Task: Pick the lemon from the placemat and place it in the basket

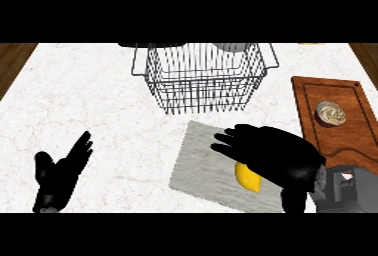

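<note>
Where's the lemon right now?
In the head view the lemon lies on the grey placemat, right of centre, partly under the right hand and nearer the robot than the wire basket.

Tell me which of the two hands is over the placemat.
The right hand, at the view's right: it covers part of the grey placemat and the lemon. The left hand rests open over bare counter, apart from the mat.

The right hand [277, 155] covers only the lemon's upper end, leaving most of it showing, and hides the placemat's [199, 160] 3 o'clock side. Dark objects [229, 46] behind the basket [203, 75] at 12 o'clock are cut off.
</note>
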Tool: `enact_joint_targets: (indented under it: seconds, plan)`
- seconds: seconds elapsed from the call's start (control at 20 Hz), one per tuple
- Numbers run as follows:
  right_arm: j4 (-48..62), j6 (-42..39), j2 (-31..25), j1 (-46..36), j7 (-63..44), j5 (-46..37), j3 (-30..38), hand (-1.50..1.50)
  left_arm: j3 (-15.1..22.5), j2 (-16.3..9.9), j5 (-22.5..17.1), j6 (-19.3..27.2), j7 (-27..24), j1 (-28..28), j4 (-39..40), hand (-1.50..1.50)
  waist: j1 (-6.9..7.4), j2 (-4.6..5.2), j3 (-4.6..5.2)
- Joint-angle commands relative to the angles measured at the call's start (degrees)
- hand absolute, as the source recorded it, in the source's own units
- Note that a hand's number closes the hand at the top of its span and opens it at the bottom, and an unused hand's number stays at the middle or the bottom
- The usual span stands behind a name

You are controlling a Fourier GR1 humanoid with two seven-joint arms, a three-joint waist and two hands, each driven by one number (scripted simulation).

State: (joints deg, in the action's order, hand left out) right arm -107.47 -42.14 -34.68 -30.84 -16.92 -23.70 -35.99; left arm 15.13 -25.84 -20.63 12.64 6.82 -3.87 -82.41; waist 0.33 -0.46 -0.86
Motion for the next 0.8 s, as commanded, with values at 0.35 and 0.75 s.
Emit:
enact_joint_targets:
  seconds: [0.35,0.75]
  plan:
    - [5.65,5.99,1.21,4.21,10.32,-8.86,-1.65,-1.50,0.43,1.69,1.47,-0.89,3.54,-1.11,5.18,0.00,-0.19,0.62,0.86]
    - [11.23,7.31,1.89,5.07,11.23,-16.91,-5.50,-1.50,0.04,4.34,2.26,-0.92,1.50,-1.68,6.26,0.00,-0.26,0.68,0.90]
